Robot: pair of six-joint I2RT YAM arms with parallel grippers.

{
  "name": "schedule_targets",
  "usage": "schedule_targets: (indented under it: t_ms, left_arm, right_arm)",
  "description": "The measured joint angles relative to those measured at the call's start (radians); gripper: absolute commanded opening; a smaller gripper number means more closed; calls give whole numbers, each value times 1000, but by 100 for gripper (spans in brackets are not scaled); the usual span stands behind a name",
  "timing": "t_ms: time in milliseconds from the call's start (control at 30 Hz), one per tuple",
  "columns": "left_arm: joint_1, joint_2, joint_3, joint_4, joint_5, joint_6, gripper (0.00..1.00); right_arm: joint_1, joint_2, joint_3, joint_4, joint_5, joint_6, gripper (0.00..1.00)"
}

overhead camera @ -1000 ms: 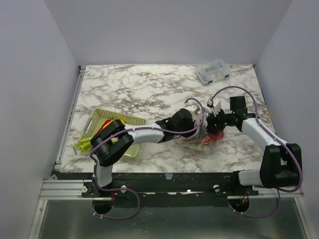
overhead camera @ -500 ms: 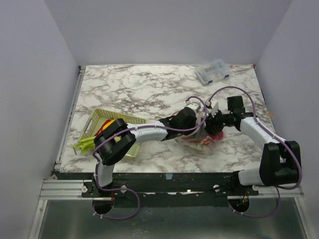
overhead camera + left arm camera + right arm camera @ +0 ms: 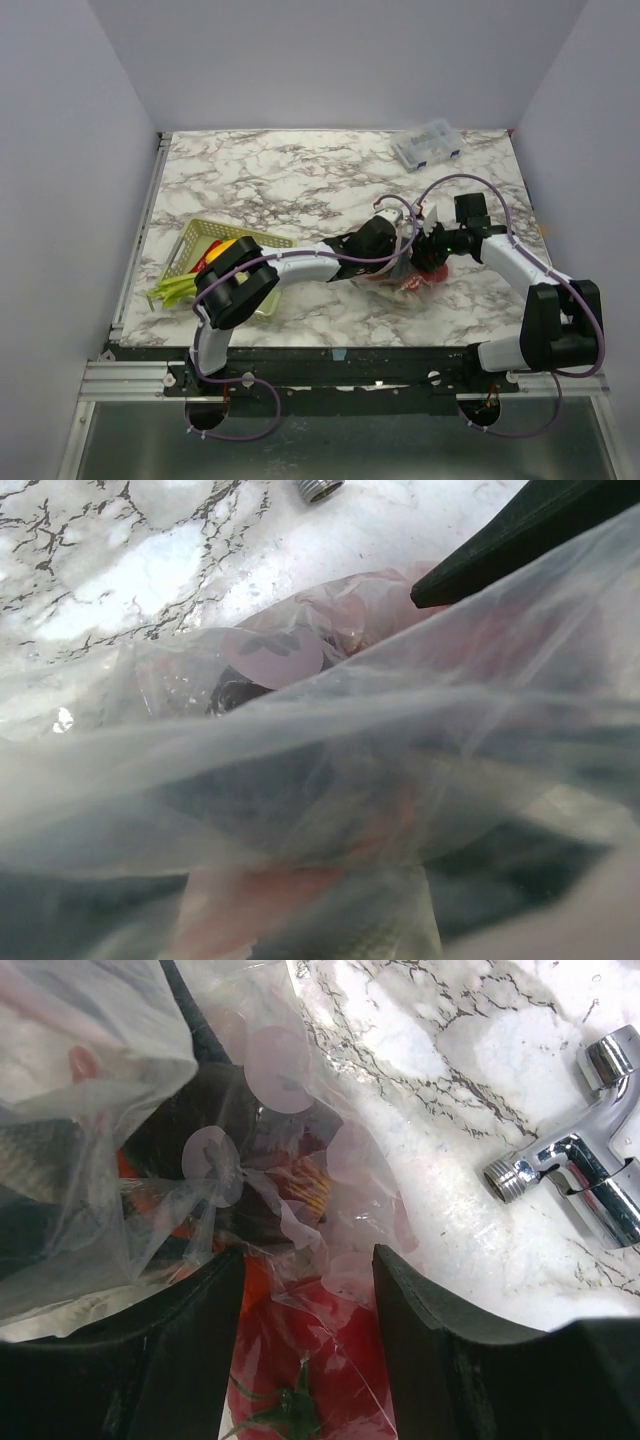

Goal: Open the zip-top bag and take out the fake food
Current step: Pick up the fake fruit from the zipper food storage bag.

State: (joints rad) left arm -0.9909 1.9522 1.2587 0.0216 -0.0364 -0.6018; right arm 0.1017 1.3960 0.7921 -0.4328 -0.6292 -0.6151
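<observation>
The zip-top bag [image 3: 398,282] lies crumpled on the marble right of centre. My left gripper [image 3: 392,248] is at its upper edge, and the film is drawn up over the left wrist view [image 3: 300,710], with a pinkish strip blurred close to the lens. It seems shut on the bag. My right gripper [image 3: 428,256] is at the bag's right side. Its jaws [image 3: 305,1255] sit close on both sides of the red round fruit [image 3: 320,1360], with film wrinkled over it. A dark maroon ball [image 3: 245,1215] and orange pieces [image 3: 150,1200] show through the bag [image 3: 280,1080].
The pale green mesh basket [image 3: 200,228] at left holds a yellow piece [image 3: 228,247] and a red chili [image 3: 205,258]. Pale green stalks [image 3: 168,292] lie beside it. A clear compartment box [image 3: 427,145] is at the back right. A chrome fitting [image 3: 570,1160] lies near the bag.
Both grippers have barely moved, and the bag looks about the same. Nothing has been let go.
</observation>
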Motion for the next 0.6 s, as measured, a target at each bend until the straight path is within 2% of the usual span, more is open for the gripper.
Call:
schedule_targets:
  t_ms: [67,167,333,600]
  left_arm:
    - [0,6,5,-3,0,0,79]
    - [-1,7,5,-5,0,0,70]
    - [-5,7,5,0,-10,-1,36]
    - [-6,-27,-33,7,-19,3,15]
  right_arm:
    - [2,0,0,-2,0,-3,58]
    - [2,0,0,-3,0,-5,58]
    - [4,0,0,-6,0,-6,58]
    - [9,0,2,-10,-3,-6,59]
